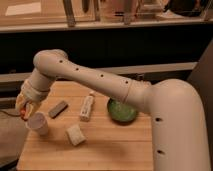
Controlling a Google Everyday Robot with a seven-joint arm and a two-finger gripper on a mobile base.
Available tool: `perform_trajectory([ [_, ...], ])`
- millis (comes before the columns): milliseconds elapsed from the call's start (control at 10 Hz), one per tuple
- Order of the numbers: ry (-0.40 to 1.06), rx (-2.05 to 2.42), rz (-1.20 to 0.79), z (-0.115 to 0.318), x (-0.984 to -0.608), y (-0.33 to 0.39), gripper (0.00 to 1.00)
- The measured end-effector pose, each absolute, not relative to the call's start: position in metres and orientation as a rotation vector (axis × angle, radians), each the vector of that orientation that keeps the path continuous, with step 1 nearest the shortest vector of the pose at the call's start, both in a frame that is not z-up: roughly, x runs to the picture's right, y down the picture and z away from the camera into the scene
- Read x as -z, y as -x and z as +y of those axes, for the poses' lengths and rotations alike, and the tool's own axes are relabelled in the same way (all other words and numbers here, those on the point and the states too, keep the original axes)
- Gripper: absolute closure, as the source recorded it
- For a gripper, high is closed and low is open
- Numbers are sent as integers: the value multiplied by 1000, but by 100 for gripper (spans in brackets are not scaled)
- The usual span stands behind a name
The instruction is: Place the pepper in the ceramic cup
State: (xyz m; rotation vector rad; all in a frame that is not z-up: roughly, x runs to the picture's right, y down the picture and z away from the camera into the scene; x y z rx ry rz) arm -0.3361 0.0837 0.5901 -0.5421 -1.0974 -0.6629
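Note:
The ceramic cup (38, 123) is a small off-white cup standing upright near the left edge of the wooden table (110, 147). My gripper (24, 109) hangs just left of and slightly above the cup's rim. It is shut on the pepper (22, 114), a small orange-red sliver that shows between the fingers. The pepper is above the table's left edge, beside the cup and not inside it. Most of the pepper is hidden by the gripper.
A dark bar (58, 109) lies right of the cup. A pale wedge-shaped block (76, 135) lies in front. A white tube (87, 107) lies mid-table and a green bowl (122, 111) stands to its right. My arm spans the table's back.

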Motion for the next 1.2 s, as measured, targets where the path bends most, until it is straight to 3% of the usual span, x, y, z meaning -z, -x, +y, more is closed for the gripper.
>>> perform_trajectory([
  [1200,647,598,-975,85,-633,328,100],
])
